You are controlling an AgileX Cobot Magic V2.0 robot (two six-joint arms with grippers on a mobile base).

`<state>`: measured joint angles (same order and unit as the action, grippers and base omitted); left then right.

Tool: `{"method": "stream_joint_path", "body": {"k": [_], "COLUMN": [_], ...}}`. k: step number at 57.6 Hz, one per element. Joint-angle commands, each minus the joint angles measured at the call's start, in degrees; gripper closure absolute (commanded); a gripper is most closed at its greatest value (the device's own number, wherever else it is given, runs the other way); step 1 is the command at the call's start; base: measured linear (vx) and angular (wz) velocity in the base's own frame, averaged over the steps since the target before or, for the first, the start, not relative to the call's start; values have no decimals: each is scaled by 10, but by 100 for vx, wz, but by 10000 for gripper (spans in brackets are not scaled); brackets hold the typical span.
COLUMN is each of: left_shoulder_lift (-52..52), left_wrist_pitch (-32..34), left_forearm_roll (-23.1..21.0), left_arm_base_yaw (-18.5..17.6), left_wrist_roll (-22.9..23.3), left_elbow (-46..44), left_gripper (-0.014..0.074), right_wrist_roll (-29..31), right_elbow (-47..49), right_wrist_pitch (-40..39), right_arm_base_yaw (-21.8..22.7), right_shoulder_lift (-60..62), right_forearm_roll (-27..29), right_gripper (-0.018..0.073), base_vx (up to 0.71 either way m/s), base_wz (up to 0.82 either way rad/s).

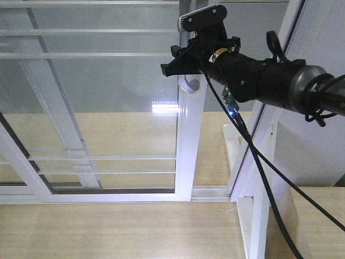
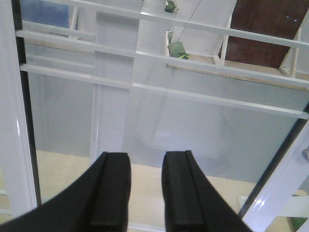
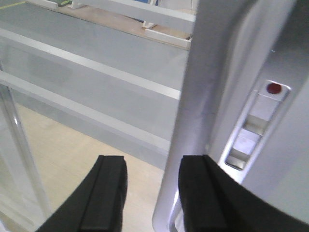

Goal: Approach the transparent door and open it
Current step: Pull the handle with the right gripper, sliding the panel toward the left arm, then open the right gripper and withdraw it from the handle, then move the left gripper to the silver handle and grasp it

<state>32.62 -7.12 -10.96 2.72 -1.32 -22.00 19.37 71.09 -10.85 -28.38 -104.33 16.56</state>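
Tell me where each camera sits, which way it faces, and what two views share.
Front view: on the robot's body, facing forward at the transparent door; the right arm reaches in, right tool at the handle.
Left wrist view: behind the left tool, looking through barred glass; fingers apart.
Right wrist view: behind the right tool, close on the handle and a latch beside it.
Shared: front and right wrist views show the handle and the right tool.

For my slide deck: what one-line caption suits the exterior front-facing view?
Right arm's tool poised by the curved handle on the edge of the white-framed glass door.
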Motion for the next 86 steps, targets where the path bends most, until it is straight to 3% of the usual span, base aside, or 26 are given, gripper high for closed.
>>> {"method": "stream_joint_path", "body": {"k": [1, 9, 14, 33, 46, 58, 69, 79, 86], "left_shoulder_lift": [1, 1, 1, 3, 38, 105, 209, 332, 414], "left_wrist_pitch": [50, 50, 50, 49, 62, 209, 323, 346, 351], "left_forearm_roll": [-6, -6, -6, -6, -6, -2, 86, 99, 103], "left_arm_base_yaw": [1, 1, 1, -9, -85, -179, -269, -291, -292], "left_wrist_roll": [2, 2, -1, -64, -73, -73, -56, 20, 21], "left_elbow": [-20, -20, -20, -20, -20, -21, -42, -138, -225], "left_gripper": [270, 270, 270, 270, 270, 270, 270, 254, 204], "right_wrist_roll": [2, 20, 23, 19, 18, 17, 17, 17, 17], "right_elbow": [17, 17, 4, -241, -349, -383, -383, -383, -383], "right_wrist_pitch": [0, 147, 198, 189, 187, 192, 191, 191, 191], "right_arm_base_yaw": [10, 37, 66, 178, 185, 185, 185, 185, 185], "right_shoulder_lift": [74, 149, 194, 421, 530, 567, 567, 567, 567], "right_forearm_roll": [8, 5, 5, 9, 16, 16, 20, 20, 31], "right_gripper": [224, 226, 226, 226, 226, 226, 226, 226, 226], "base_vx": [0, 0, 0, 0, 0, 0, 0, 0, 0], "base_wz": [0, 0, 0, 0, 0, 0, 0, 0, 0]}}
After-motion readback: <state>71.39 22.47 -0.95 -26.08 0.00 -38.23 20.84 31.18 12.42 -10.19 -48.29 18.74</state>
